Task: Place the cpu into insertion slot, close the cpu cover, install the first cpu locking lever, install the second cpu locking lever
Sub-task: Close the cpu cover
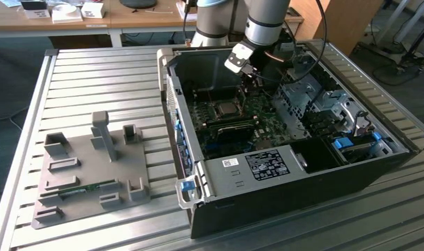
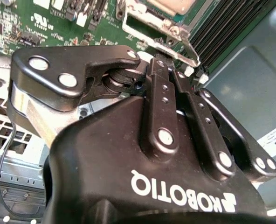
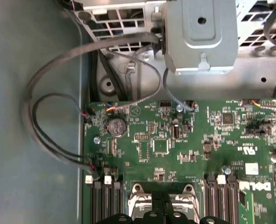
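Note:
In the exterior view the arm reaches down into the open computer case [image 1: 219,209], and my gripper [image 1: 251,79] hangs just above the motherboard [image 1: 250,117], beside the socket. The cpu [image 1: 226,108] lies flat in that socket as a silver-grey square. In the second wrist view my gripper [image 2: 159,63] is shut with nothing between its fingers [image 2: 162,100]. Its tips sit right at the edge of the silvery cpu cover [image 2: 149,25], next to a thin metal lever [image 2: 188,46]. A corner of the cpu [image 2: 173,3] shows beyond the frame. Whether the cover is fully down, I cannot tell.
Grey cables [image 3: 49,116] loop beside the green motherboard [image 3: 184,149], and a metal drive cage [image 3: 201,35] stands over its far end. Memory slots [image 3: 103,200] flank the socket. A grey fixture plate [image 1: 90,175] lies on the slatted metal table [image 1: 100,78] at the exterior view's left.

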Robot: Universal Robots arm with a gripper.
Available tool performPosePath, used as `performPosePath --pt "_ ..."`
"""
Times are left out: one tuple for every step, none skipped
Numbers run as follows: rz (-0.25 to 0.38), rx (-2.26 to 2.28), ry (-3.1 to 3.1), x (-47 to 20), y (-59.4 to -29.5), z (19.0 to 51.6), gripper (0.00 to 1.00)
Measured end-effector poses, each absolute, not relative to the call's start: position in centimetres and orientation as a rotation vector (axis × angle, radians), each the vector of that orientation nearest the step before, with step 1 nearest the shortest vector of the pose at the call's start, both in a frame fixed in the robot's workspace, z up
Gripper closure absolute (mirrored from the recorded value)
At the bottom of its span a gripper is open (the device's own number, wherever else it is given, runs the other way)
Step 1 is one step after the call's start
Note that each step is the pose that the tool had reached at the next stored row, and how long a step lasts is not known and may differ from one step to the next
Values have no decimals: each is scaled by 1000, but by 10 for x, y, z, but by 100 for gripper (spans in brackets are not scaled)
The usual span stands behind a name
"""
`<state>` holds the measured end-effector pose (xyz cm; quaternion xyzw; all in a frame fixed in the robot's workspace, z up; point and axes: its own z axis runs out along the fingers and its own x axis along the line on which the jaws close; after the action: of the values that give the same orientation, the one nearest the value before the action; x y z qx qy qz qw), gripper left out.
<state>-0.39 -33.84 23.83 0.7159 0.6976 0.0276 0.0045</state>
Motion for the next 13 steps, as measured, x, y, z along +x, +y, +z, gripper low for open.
performPosePath --pt "86 2243 2185 -5 -338 238 89" --pt "86 2243 2185 -7 -338 238 89" --pt "86 2244 2184 -9 -338 238 89" --pt "86 2244 2184 -10 -338 238 89" --pt "86 2245 2183 -11 -338 238 89" --pt "86 2245 2183 -13 -338 238 89" --pt "86 2245 2182 -14 -338 238 89" --pt "86 2246 2182 -15 -338 238 89" --pt "86 2246 2181 -16 -338 238 89" --pt "86 2246 2181 -16 -338 238 89" --pt "86 2246 2181 -16 -338 238 89" --pt "86 2246 2181 -16 -338 238 89" --pt "87 2246 2181 -16 -338 238 89"
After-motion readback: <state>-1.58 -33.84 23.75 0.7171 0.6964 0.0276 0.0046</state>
